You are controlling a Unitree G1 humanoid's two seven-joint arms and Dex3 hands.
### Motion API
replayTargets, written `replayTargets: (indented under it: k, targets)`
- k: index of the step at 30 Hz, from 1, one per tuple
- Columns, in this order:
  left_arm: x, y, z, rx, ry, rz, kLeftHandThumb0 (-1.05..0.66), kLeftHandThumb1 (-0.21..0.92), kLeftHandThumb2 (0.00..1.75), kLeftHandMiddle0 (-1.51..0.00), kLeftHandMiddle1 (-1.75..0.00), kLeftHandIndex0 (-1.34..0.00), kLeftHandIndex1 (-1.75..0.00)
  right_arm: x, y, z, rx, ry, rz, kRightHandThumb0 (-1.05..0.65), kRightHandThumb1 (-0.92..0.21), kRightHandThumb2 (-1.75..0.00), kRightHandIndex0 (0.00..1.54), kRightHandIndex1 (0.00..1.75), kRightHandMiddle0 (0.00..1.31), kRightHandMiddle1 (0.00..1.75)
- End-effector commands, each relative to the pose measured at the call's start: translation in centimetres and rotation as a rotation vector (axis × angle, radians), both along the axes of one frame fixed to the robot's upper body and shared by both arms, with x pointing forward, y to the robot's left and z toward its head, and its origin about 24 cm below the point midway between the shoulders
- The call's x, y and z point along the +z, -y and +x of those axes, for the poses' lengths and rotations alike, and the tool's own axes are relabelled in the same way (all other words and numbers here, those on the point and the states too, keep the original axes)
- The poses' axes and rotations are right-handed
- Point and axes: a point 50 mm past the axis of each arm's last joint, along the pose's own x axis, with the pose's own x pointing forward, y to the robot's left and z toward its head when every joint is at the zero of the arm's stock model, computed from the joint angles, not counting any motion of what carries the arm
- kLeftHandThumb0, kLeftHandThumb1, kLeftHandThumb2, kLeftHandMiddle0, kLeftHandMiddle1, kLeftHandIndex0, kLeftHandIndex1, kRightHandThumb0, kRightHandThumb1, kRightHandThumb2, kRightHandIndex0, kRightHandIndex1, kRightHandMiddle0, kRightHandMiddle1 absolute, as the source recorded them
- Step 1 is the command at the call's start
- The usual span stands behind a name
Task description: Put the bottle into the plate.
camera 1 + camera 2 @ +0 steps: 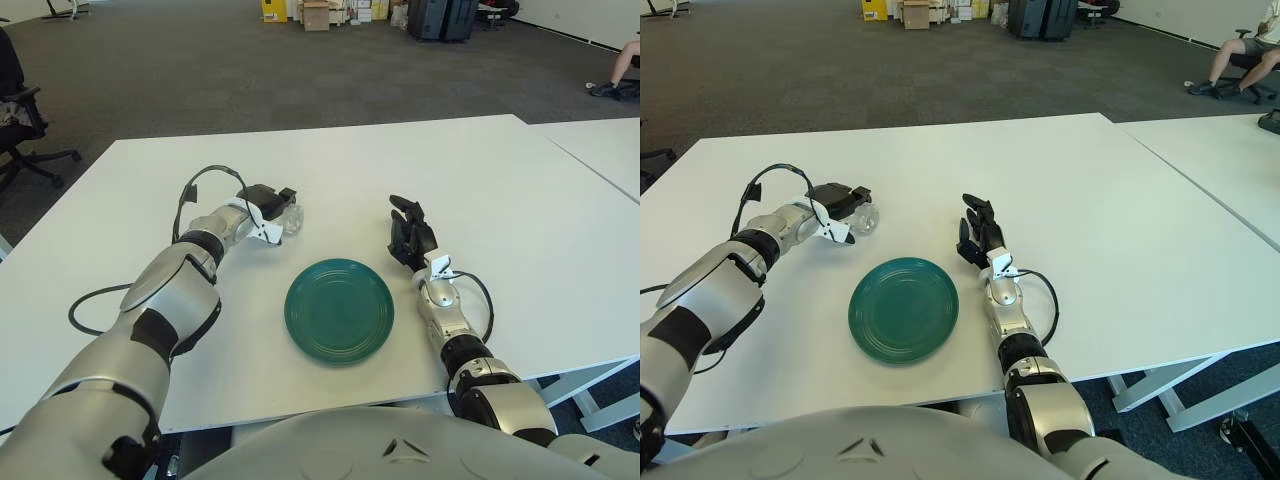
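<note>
A small clear bottle [292, 220] is on the white table [480, 180], left of and beyond the green plate [339, 310]. My left hand [279, 211] is starting to close around it, dark fingers over its top and the thumb below. The bottle is about a hand's width from the plate's far-left rim. My right hand [406, 228] shows to the right of the plate, fingers spread and pointing up, holding nothing.
A black cable [85, 303] loops on the table by my left arm. A second white table [600, 150] stands to the right across a narrow gap. An office chair [20, 120] is off the table's left side.
</note>
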Motion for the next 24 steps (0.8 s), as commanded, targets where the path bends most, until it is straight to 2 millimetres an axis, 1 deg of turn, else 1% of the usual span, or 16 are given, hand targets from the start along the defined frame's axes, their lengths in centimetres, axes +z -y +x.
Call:
replayTargets:
  k: [1,6,7,8,9,10,11,12,13,14,16,18,19,20,21,24]
  targets:
    - [-1.3,-0.8,-0.9,-0.006,-0.068,0.094,-0.79,0.87,0.09,-0.36,-0.07,0.00,-0.93,-2.3,0.6,-1.6,-0.022,-0.131,-0.001,-0.72,-0.92,-0.85,0.24,0.00,0.00,0.68]
    - [-1.4,-1.4,-0.8,-0.007,-0.055,0.149,-0.83,0.89,0.10,-0.35,-0.06,0.00,-0.95,-2.3,0.6,-1.7,-0.034,-0.145,0.002,-0.71,-0.92,-0.83,0.25,0.01,0.00,0.68]
    - [-1.5,-1.5,-0.8,-0.001,-0.050,0.161,-0.82,0.88,0.10,-0.38,-0.07,0.00,-1.06,-2.3,0.5,-1.7,-0.034,-0.144,0.004,-0.71,-0.92,-0.82,0.26,0.01,0.00,0.68]
    - [-1.6,-1.7,-0.9,0.009,-0.040,0.176,-0.81,0.88,0.10,-0.39,-0.07,0.00,-1.11,-2.3,0.5,-1.8,-0.034,-0.140,0.005,-0.71,-0.92,-0.82,0.26,0.01,0.00,0.68]
    - [-1.8,-1.8,-1.0,0.015,-0.032,0.185,-0.79,0.87,0.10,-0.43,-0.10,-0.04,-1.26,-2.2,0.5,-1.8,-0.033,-0.137,0.006,-0.71,-0.92,-0.82,0.26,0.01,0.00,0.68]
    - [-2.0,-1.9,-1.1,0.020,-0.016,0.196,-0.77,0.87,0.10,-0.45,-0.11,-0.05,-1.31,-2.1,0.5,-1.8,-0.032,-0.131,0.006,-0.71,-0.92,-0.82,0.26,0.01,0.00,0.68]
    - [-2.1,-2.0,-1.2,0.023,-0.005,0.204,-0.65,0.76,0.36,-0.53,-0.16,-0.26,-1.37,-2.1,0.4,-1.8,-0.032,-0.126,0.007,-0.71,-0.92,-0.82,0.26,0.01,0.00,0.68]
    - [-2.0,-2.1,-1.1,0.031,0.038,0.179,-0.57,0.67,0.54,-0.57,-0.19,-0.39,-1.41,-2.1,0.4,-1.8,-0.031,-0.125,0.006,-0.71,-0.92,-0.82,0.27,0.01,0.00,0.68]
    - [-1.8,-2.2,-1.1,0.036,0.069,0.160,-0.54,0.63,0.62,-0.58,-0.24,-0.44,-1.43,-2.1,0.4,-1.8,-0.030,-0.125,0.006,-0.71,-0.92,-0.82,0.27,0.01,0.00,0.68]
    - [-1.6,-2.1,-1.0,0.054,0.113,0.117,-0.50,0.57,0.75,-0.56,-0.36,-0.50,-1.47,-2.1,0.4,-1.8,-0.027,-0.127,0.004,-0.71,-0.92,-0.82,0.26,0.01,0.00,0.68]
    - [-1.5,-2.1,-1.0,0.078,0.163,0.065,-0.47,0.48,0.94,-0.51,-0.63,-0.56,-1.56,-2.1,0.4,-1.7,-0.023,-0.127,0.001,-0.70,-0.92,-0.82,0.26,0.01,0.00,0.69]
    - [-1.5,-2.0,-1.1,0.090,0.192,0.030,-0.46,0.44,1.04,-0.50,-0.79,-0.57,-1.61,-2.1,0.5,-1.7,-0.017,-0.123,-0.003,-0.70,-0.92,-0.83,0.26,0.01,0.00,0.70]
    - [-1.5,-1.9,-1.1,0.093,0.203,0.014,-0.29,0.39,1.11,-0.56,-1.00,-0.58,-1.66,-2.1,0.5,-1.7,-0.015,-0.121,-0.004,-0.71,-0.92,-0.83,0.26,0.01,0.00,0.70]
    - [-1.4,-1.8,-1.1,0.094,0.216,-0.002,-0.24,0.36,1.14,-0.58,-1.08,-0.59,-1.68,-2.1,0.6,-1.7,-0.012,-0.119,-0.007,-0.71,-0.92,-0.83,0.26,0.01,0.00,0.70]
    - [-1.4,-1.7,-1.1,0.094,0.226,-0.013,-0.15,0.30,1.21,-0.66,-1.18,-0.60,-1.70,-2.2,0.6,-1.7,-0.010,-0.118,-0.008,-0.71,-0.92,-0.84,0.26,0.01,0.00,0.71]
    - [-1.3,-1.7,-1.2,0.085,0.263,-0.041,-0.05,0.20,1.31,-0.78,-1.28,-0.61,-1.73,-2.2,0.7,-1.7,-0.011,-0.124,-0.011,-0.71,-0.92,-0.84,0.25,0.01,0.00,0.71]
